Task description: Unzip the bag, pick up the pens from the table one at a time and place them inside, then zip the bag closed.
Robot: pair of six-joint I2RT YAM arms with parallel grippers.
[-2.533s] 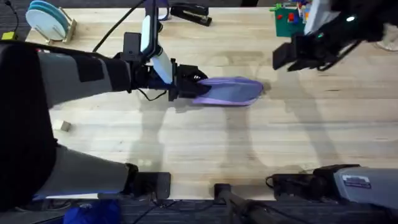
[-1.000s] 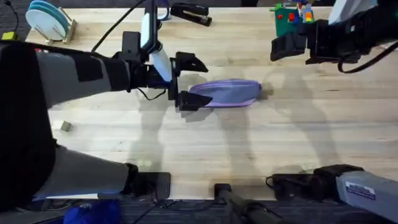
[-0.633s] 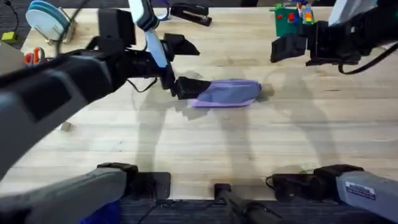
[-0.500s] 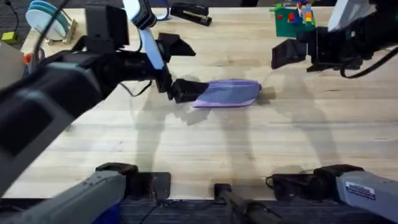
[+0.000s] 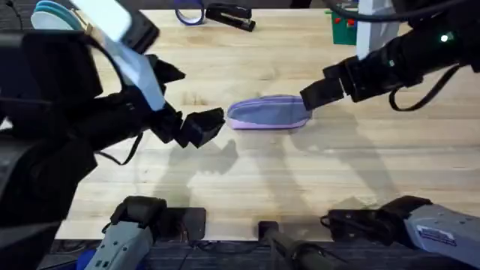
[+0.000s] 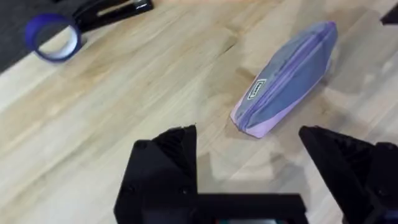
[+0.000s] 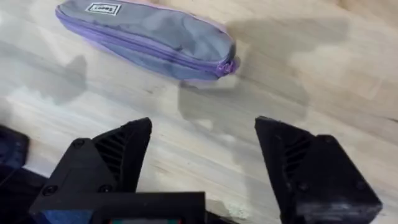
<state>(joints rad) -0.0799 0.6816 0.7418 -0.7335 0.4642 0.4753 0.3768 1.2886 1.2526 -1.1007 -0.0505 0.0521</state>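
Observation:
The lavender bag (image 5: 268, 114) lies on the table (image 5: 300, 187) near the middle, its zipper shut along the top, with the pull (image 7: 229, 64) at its right end. My left gripper (image 5: 187, 101) is open, raised and off to the left of the bag, touching nothing; in its wrist view the bag (image 6: 286, 78) lies ahead of the spread fingers (image 6: 168, 162). My right gripper (image 5: 319, 90) is open just beyond the bag's right end, and the bag (image 7: 146, 34) lies ahead of that wrist's fingers (image 7: 112, 155). The pens are out of view.
A black stapler (image 5: 229, 15) and a blue tape roll (image 5: 189, 13) sit at the far edge. A green block set (image 5: 345, 22) stands at the back right, a plate rack (image 5: 56, 22) at the back left. Bare wood stretches in front of the bag.
My left gripper let go of the bag's left end, opened, then drew back and up to the left. The right arm swung up and in toward the bag's right end.

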